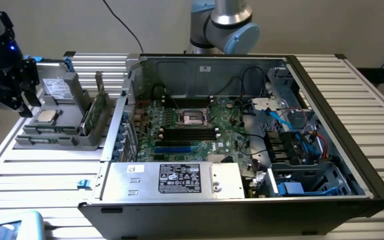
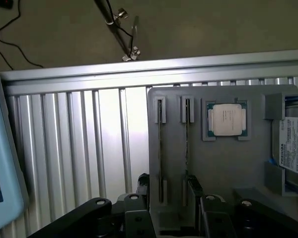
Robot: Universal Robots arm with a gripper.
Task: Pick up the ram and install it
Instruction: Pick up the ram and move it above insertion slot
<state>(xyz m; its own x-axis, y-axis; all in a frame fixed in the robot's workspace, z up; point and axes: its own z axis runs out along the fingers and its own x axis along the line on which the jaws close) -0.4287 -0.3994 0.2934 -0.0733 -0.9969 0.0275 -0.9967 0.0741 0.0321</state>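
You are looking at a slatted metal table [image 1: 352,85] with an open black computer case [image 1: 212,220] lying across its middle. Inside the case sits the green motherboard [image 1: 148,140], its black memory slots [image 1: 188,132] running side by side just near of the square processor socket. A silver power supply [image 1: 172,180] with a white label fills the near edge of the case. The arm's base [image 1: 222,25] rises at the far side of the table. On the exterior view's left, just beside the case, stands a grey parts holder [image 1: 45,137] [image 2: 223,178]. A hard drive [image 1: 60,89] [image 2: 294,148] stands in the far part of the holder. Your gripper [image 1: 8,97] [image 2: 168,191] hangs above the holder's left end, raised clear of it, with its black fingers spread apart and nothing between them. The ram [image 1: 99,100] [image 2: 160,144] stands on its long edge in a narrow slot on the holder's near side, untouched and apart from the gripper. In the wrist view you see it edge-on, as a thin dark line, with a second stick [image 2: 186,144] in the neighbouring slot just beside it. The small square silver processor chip [image 1: 47,116] [image 2: 227,120] lies flat in its own recess, between the sticks and the hard drive in the wrist view.
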